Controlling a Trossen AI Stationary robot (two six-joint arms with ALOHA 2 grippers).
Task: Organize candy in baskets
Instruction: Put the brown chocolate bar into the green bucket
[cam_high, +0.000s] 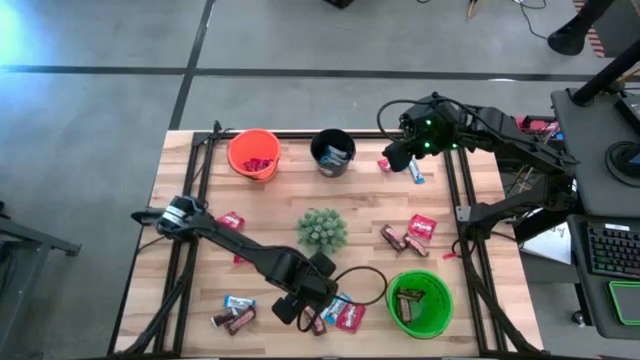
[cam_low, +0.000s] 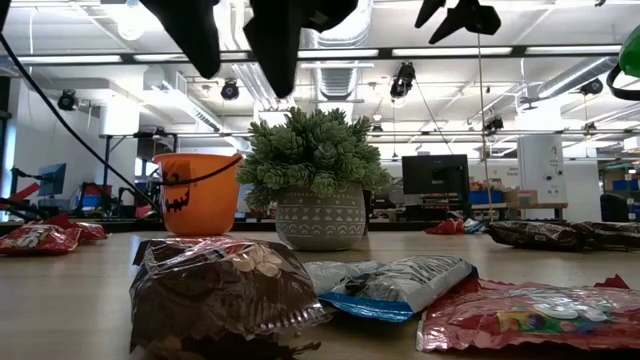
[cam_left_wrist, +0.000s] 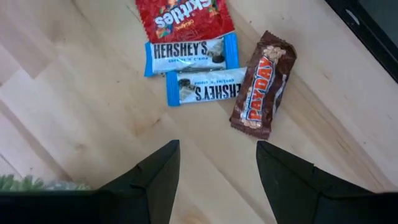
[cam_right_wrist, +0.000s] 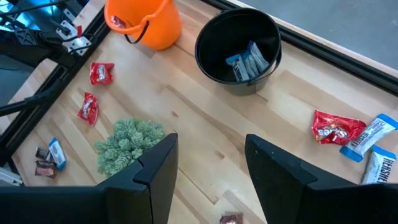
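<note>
Hovering open above a dark brown wrapped PayDay bar (cam_left_wrist: 263, 85) near the bright green round plastic bucket (cam_high: 420, 303), the left gripper (cam_high: 302, 312) is best centred across its narrow width; the right gripper (cam_high: 397, 155), also open, is held beside the black bucket (cam_high: 333, 152).

A lab or workshop hall: ceiling light strips (cam_low: 440, 52), exposed ducts, monitors (cam_low: 435, 174) on benches behind.

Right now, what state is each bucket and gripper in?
Round orange plastic bucket: upright, red candy inside.
Round black plastic bucket: upright, blue-and-silver candy inside.
Round green plastic bucket: upright, brown candy inside.
Left gripper: open, empty.
Right gripper: open, empty.
</note>
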